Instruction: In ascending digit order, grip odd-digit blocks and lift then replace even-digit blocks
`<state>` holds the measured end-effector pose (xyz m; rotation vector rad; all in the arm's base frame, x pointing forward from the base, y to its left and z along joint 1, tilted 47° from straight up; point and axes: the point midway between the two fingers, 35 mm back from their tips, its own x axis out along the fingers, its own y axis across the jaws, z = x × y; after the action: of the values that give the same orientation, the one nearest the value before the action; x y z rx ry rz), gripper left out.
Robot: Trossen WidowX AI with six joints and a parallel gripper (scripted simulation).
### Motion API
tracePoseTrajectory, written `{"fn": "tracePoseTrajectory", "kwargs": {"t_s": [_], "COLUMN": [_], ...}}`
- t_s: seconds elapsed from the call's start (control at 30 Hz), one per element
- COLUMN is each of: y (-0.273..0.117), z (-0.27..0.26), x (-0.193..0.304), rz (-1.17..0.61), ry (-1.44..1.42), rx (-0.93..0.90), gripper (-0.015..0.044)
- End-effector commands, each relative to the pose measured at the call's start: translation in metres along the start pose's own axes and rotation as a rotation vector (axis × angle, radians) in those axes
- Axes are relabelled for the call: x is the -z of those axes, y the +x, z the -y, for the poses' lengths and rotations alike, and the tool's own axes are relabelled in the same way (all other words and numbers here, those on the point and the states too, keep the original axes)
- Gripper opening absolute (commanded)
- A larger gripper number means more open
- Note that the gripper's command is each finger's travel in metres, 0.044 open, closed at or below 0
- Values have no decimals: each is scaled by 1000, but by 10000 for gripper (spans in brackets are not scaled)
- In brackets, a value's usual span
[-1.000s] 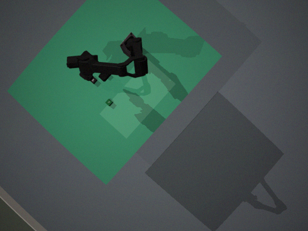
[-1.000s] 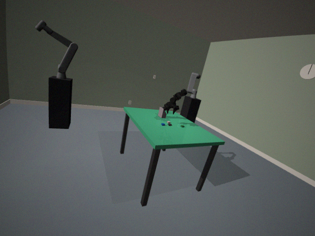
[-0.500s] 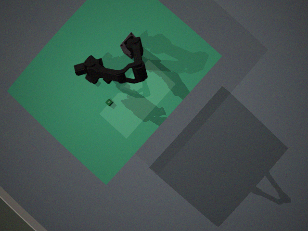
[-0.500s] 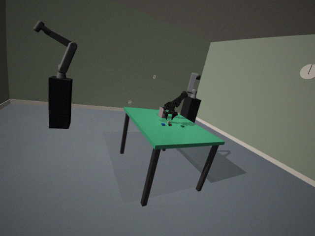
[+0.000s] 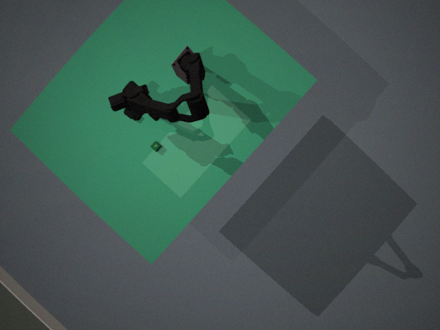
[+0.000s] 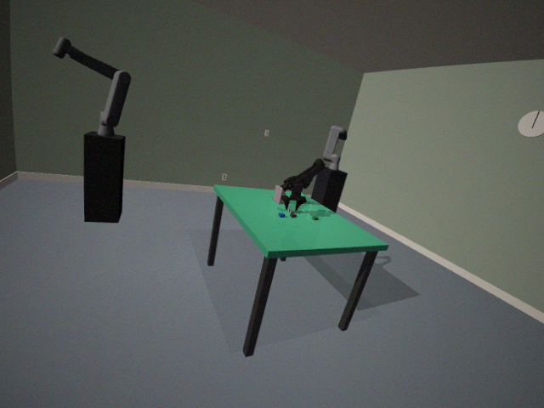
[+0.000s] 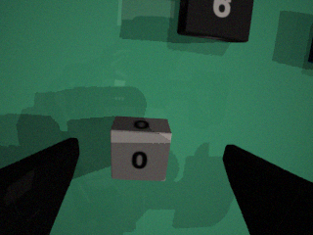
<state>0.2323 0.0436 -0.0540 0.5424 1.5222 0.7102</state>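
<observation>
- Gripper [image 7: 149, 176] spread wide, nothing between the fingers.
- Grey block marked 0 [image 7: 140, 149] sits on the green table [image 7: 59, 46], centred between the two fingers, touching neither.
- Black block marked 6 [image 7: 217, 3] beyond it, apart.
- Green block [image 5: 155, 145] well apart; its digit is probably too small to read.

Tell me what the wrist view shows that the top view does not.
Only the wrist view shows the grey block printed 0, lying between the open fingers of the end effector, and the black block printed 6 beyond it. Only the top view shows the whole arm, the small green block and the floor. Both show the green table.
</observation>
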Motion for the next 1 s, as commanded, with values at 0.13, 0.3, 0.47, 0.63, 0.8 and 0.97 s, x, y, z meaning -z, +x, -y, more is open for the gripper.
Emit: {"fn": "tracePoseTrajectory", "kwargs": {"t_s": [0.13, 0.3, 0.47, 0.63, 0.8, 0.97], "y": [12, 12, 12, 12, 12, 12], "z": [-1, -1, -1, -1, -1, -1], "x": [5, 5, 5, 5, 5, 5], "rz": [-12, -12, -12, -12, -12, -12], "ry": [16, 16, 16, 16, 16, 16], "rx": [-13, -13, -13, -13, -13, -13], "gripper": [374, 242, 120, 120, 120, 120]}}
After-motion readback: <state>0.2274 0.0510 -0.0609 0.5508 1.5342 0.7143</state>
